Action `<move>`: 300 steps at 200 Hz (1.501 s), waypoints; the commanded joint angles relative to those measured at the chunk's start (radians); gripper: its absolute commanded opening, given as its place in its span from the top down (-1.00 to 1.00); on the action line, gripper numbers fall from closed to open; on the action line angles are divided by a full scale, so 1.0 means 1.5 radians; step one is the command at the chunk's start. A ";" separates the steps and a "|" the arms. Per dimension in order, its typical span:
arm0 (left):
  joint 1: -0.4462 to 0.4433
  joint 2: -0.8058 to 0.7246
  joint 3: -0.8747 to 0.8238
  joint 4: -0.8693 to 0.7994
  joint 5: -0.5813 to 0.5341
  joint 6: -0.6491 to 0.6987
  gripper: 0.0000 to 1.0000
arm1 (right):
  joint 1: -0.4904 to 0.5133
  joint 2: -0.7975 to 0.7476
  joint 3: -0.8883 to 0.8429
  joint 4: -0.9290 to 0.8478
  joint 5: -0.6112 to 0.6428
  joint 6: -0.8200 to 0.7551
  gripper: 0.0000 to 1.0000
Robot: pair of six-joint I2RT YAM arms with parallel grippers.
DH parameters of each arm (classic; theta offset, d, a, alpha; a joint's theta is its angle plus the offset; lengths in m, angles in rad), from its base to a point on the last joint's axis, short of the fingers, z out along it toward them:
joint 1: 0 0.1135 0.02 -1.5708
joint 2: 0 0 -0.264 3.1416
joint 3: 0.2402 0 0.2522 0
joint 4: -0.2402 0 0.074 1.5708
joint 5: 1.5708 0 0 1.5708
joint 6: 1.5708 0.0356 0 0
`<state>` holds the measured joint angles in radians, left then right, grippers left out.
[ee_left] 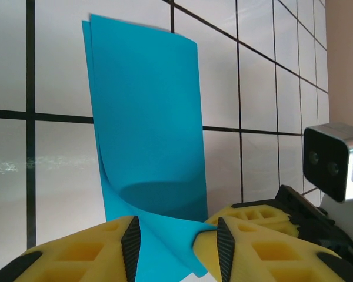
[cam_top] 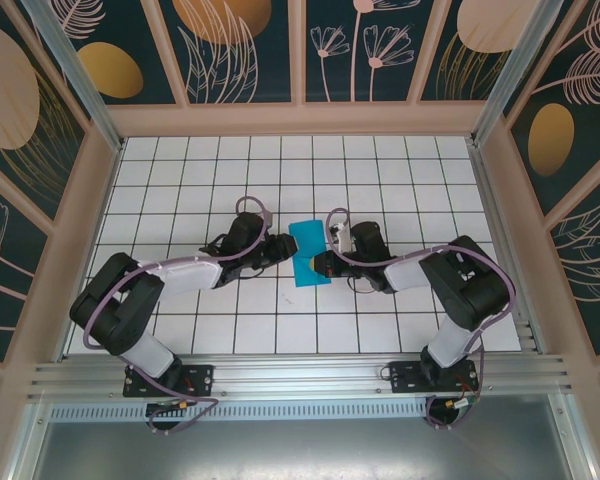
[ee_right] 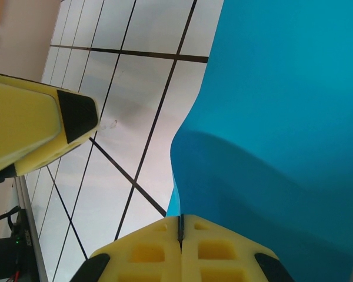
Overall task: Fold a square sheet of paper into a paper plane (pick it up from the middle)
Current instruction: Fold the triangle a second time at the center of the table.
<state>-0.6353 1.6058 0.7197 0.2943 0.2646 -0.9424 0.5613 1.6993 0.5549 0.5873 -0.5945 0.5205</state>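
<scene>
- Overhead, the white tiled table (cam_top: 180, 170) filled the middle of the frame, ringed by dark floral wall panels (cam_top: 240, 45).
- The left arm (cam_top: 170, 275) and right arm (cam_top: 450, 275) both reached inward from the lower edge, and their wrists met near the centre of the grid.
- The square sheet of paper (cam_top: 310, 255), bright cyan-blue, sat at the centre of the overhead frame between the two wrists. In the left wrist view it lay on the tiles, doubled over with two edges showing at the upper left, and curled at its lower end.
- The left gripper (ee_left: 176, 247) sat at the bottom of its own view with its jaws narrowly parted. The sheet's lower corner hung in the gap, and neither pad was clearly pressing it.
- The right gripper (ee_right: 180, 220) sat at the bottom centre of its own view, jaws closed to a thin seam, with the sheet's edge running down into that seam.
- A grey camera housing (ee_left: 332, 161) showed at the right edge of the left wrist view.
</scene>
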 commanded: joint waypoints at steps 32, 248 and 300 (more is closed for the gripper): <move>-0.002 0.046 0.062 -0.015 0.003 0.038 0.17 | -0.006 -0.001 0.009 -0.002 -0.047 0.014 1.00; 0.002 0.328 0.374 -0.208 -0.005 0.161 0.27 | -0.050 -0.027 0.039 -0.098 -0.041 -0.071 0.98; 0.002 0.338 0.381 -0.222 -0.003 0.184 0.27 | -0.072 -0.013 0.072 -0.135 -0.064 -0.109 0.97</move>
<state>-0.6357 2.0777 1.2720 0.0097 0.2722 -0.7040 0.4740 1.6764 0.6209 0.4252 -0.6567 0.4156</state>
